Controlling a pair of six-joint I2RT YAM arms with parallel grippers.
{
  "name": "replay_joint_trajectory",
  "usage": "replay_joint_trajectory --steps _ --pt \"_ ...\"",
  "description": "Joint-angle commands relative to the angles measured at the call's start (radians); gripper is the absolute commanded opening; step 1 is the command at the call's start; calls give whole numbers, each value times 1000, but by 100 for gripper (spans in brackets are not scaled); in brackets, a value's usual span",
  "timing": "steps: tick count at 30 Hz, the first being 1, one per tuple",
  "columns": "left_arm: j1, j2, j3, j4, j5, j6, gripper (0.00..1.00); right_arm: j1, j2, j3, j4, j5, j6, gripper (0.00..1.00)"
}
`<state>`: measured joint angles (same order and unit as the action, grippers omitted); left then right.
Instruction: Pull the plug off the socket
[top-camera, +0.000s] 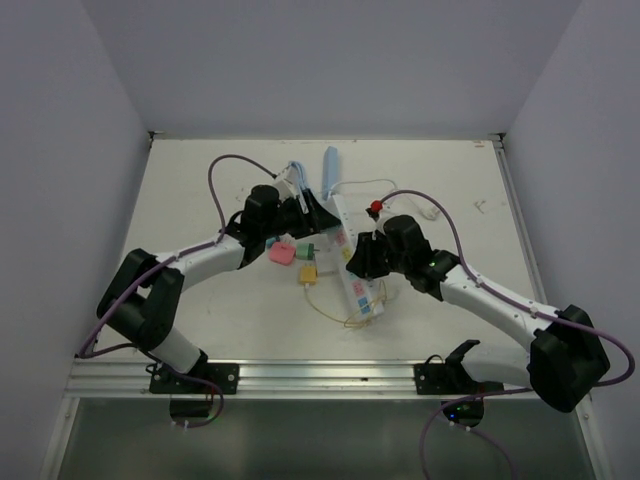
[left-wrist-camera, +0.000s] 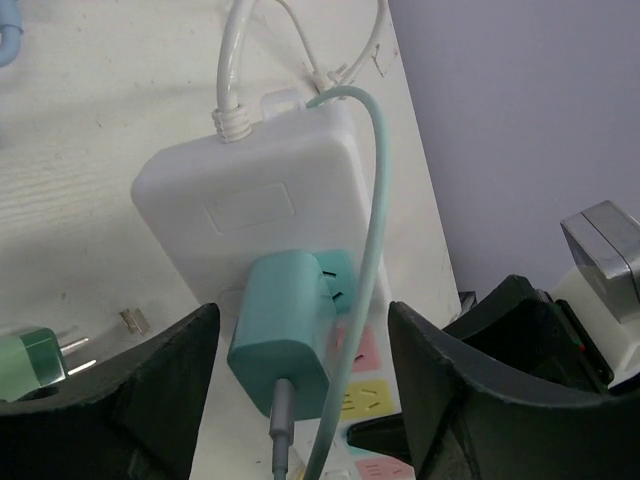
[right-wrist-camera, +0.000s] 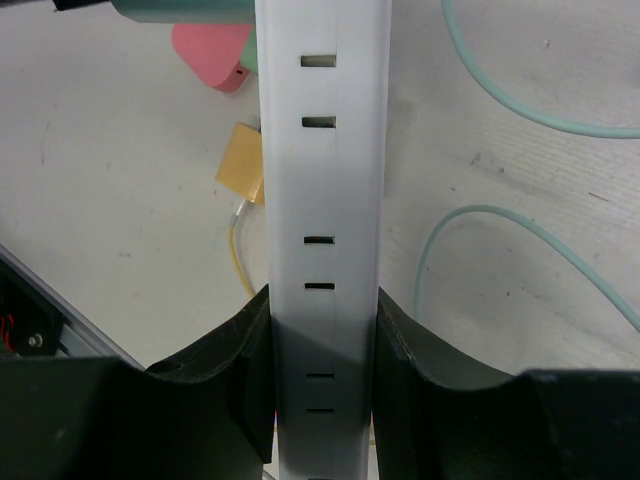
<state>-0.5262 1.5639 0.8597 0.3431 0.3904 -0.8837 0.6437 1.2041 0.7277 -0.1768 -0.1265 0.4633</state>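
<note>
At mid-table the right gripper (right-wrist-camera: 322, 300) pinched the socket (right-wrist-camera: 320, 200), while the left gripper (left-wrist-camera: 300, 320) stood wide around the teal plug (left-wrist-camera: 285, 340), not yet pulled out. Closing, it could have trapped the teal cable (left-wrist-camera: 375, 200); a crooked pull could have dragged the socket loose.

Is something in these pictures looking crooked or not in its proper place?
The teal plug sits in place on the power strip: slots of the green outlet show beside it, but no prongs or gap. A pink plug and a yellow plug lie loose nearby.
</note>
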Motion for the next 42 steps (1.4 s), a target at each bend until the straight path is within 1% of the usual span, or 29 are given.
replay_joint_trajectory --steps 1,2,3,4,5,6,7,8,9,11,12,13,14,16,17,22,24,27,28,30,31,32,36,39,42 --pt "-27 21 52 51 1 -18 68 13 -26 35 148 -19 6 0" --pt "-31 21 52 54 1 -18 65 13 -26 33 149 -21 6 0" --pt "-32 19 50 54 1 -18 55 13 -26 32 152 -18 9 0" --pt "-34 15 47 57 1 -20 48 13 -28 27 157 -13 9 0" --pt "-35 13 41 62 1 -20 31 13 -28 24 160 -12 12 0" --pt "-37 7 36 63 1 -17 23 13 -26 21 168 -10 14 0" --pt "-37 1 33 65 1 -15 16 13 -25 19 168 -10 15 0" --pt "-38 -4 26 71 2 -14 12 13 -21 19 169 -13 18 3" --pt "-38 -7 19 77 8 -14 8 13 -14 19 171 -15 23 8" --pt "-38 -18 9 97 16 -12 4 13 -6 21 171 -15 29 21" --pt "-40 -19 6 103 27 -12 1 13 -2 22 171 -7 35 33" --pt "-41 -22 4 108 31 -9 0 14 9 30 195 -1 38 38" --pt "-44 -25 4 114 36 -8 0 13 17 33 200 5 38 49" --pt "-54 -31 2 119 39 -1 0 13 37 50 204 28 47 55" --pt "-60 -33 2 122 39 2 0 13 46 58 206 33 49 60" --pt "-81 -50 1 131 39 11 0 14 113 113 215 60 49 62" --pt "-84 -54 -1 134 45 14 0 14 143 122 220 71 48 62" --pt "-86 -70 -4 137 51 23 0 14 170 133 217 100 44 48" --pt "-87 -74 -7 134 50 32 0 13 178 137 208 122 43 34" --pt "-87 -90 -10 123 45 48 0 13 186 136 180 148 38 14" --pt "-86 -96 -11 100 39 58 0 13 181 131 163 160 38 5" --pt "-84 -105 -11 87 25 69 0 11 175 127 145 206 31 0" --pt "-64 -162 -40 45 7 100 0 -36 160 98 50 292 32 0" --pt "-38 -211 -54 13 2 123 0 -99 155 70 -2 323 43 0" --pt "-23 -266 -51 -61 -21 155 0 -153 156 52 -39 343 43 0"
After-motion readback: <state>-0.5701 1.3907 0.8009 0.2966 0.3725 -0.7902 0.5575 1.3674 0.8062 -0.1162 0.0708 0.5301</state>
